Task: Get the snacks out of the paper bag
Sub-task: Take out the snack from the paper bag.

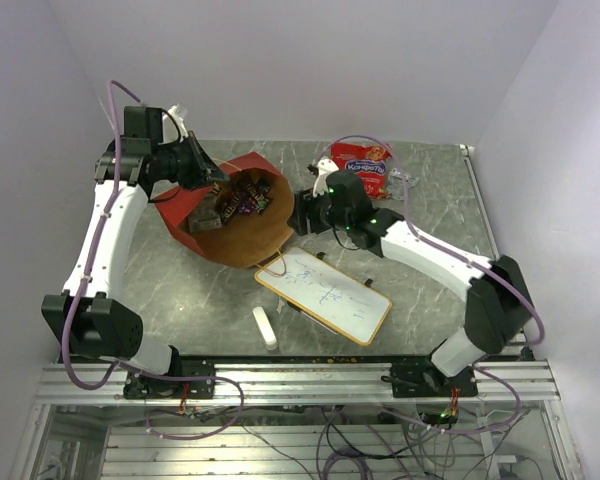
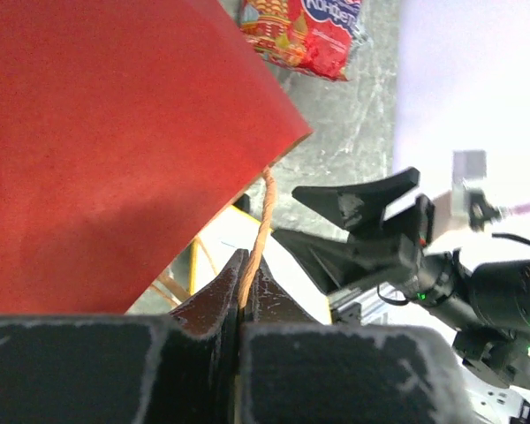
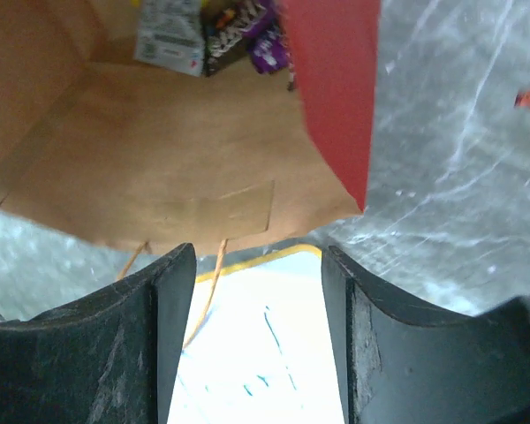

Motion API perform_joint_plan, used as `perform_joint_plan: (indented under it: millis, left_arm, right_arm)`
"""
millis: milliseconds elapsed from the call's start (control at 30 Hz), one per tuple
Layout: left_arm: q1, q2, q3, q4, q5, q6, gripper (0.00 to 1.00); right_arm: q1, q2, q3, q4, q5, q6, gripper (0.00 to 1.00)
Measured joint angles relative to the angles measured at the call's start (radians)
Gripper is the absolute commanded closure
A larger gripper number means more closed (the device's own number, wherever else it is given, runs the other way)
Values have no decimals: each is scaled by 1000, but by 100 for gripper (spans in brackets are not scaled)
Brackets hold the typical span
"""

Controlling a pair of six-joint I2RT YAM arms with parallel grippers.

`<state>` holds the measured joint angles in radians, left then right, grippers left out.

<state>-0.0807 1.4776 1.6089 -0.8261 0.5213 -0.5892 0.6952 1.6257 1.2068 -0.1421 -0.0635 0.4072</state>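
The red paper bag [image 1: 195,205] lies tilted on the table, its brown kraft mouth [image 1: 245,240] open towards the right arm. Small purple and yellow candy packs [image 1: 248,195] lie inside; they also show in the right wrist view [image 3: 243,31], next to a pale wrapper [image 3: 170,35]. My left gripper [image 2: 247,261] is shut on the bag's twine handle [image 2: 263,208] at the bag's back edge [image 1: 212,172]. My right gripper [image 3: 258,256] is open and empty just outside the bag's mouth [image 1: 298,212]. The large red-orange snack bag [image 1: 363,165] lies on the table behind the right gripper.
A white whiteboard with a yellow rim [image 1: 325,293] lies in front of the bag's mouth, under the right gripper [image 3: 256,353]. A small white eraser stick [image 1: 265,328] lies near the front edge. Walls close in at the back and both sides.
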Motion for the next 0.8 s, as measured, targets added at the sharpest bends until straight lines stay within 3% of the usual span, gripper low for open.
perform_joint_plan:
  millis: [133,233,500,600,800]
  left_arm:
    - [0,-2,-5,7,50,-43,93]
    - [0,-2,-16,10,75,-69,93]
    - [0,-2,-31,23,121,-126,93]
    - [0,2,-28,23,129,-134,93]
    - [0,28,5,26,138,-153,93]
  right_arm:
    - [34,-131,-83,85,-66,-282,42]
    - [81,-134,-105,158,-129,-453,45]
    - [171,173,-11,362,-171,-716,51]
    - [177,307,76,402,-108,-787,56]
    - [176,462,138,527,58,-912,52]
